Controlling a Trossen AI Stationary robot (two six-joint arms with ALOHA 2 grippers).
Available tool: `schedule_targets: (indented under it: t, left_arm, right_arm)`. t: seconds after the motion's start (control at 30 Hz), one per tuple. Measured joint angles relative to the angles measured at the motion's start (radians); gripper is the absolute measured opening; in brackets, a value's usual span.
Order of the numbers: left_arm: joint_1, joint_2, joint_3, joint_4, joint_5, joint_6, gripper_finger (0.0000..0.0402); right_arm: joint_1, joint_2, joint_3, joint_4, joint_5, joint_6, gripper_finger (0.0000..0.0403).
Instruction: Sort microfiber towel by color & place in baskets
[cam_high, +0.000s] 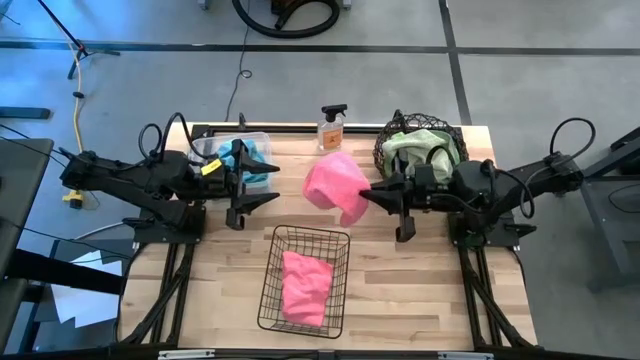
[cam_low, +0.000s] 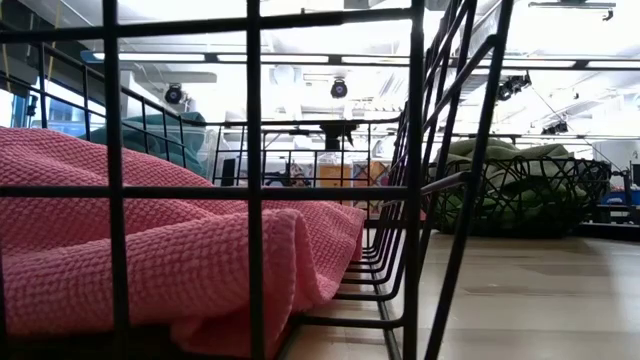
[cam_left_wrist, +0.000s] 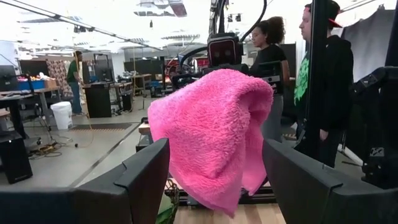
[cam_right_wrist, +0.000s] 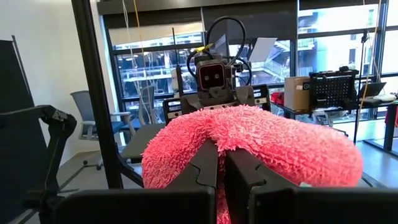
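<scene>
The right end effector (cam_high: 372, 193) pinches the pink microfiber towel (cam_high: 335, 185) aloft mid-table, so we carry it high over the black wire-grid basket (cam_high: 342, 285) before releasing, left end effector (cam_high: 252, 186) waiting spread.

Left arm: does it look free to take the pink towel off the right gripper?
Probably yes. The left gripper is open and faces the pink towel hanging from the shut right gripper, with only bare table between them.
</scene>
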Motion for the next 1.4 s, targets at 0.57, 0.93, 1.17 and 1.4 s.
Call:
schedule_targets:
  t: [0.57,0.93,1.17,1.4]
  left_arm:
    - [0.0,0.0,0.0,0.0,0.0,0.0,0.0245]
    - [0.0,0.0,0.0,0.0,-0.001,-0.001,0.0245]
    - [0.0,0.0,0.0,0.0,-0.001,-0.004,0.0245]
    - [0.0,0.0,0.0,0.001,-0.001,-0.003,0.0245]
  right_arm:
    - [0.0,0.163,0.059,-0.046,-0.118,0.145,0.0]
    - [0.0,0.476,0.299,-0.373,-0.332,0.23,0.0]
    - [0.0,0.619,0.352,-0.531,-0.387,0.286,0.0]
    - [0.0,0.751,0.35,-0.529,-0.411,0.341,0.0]
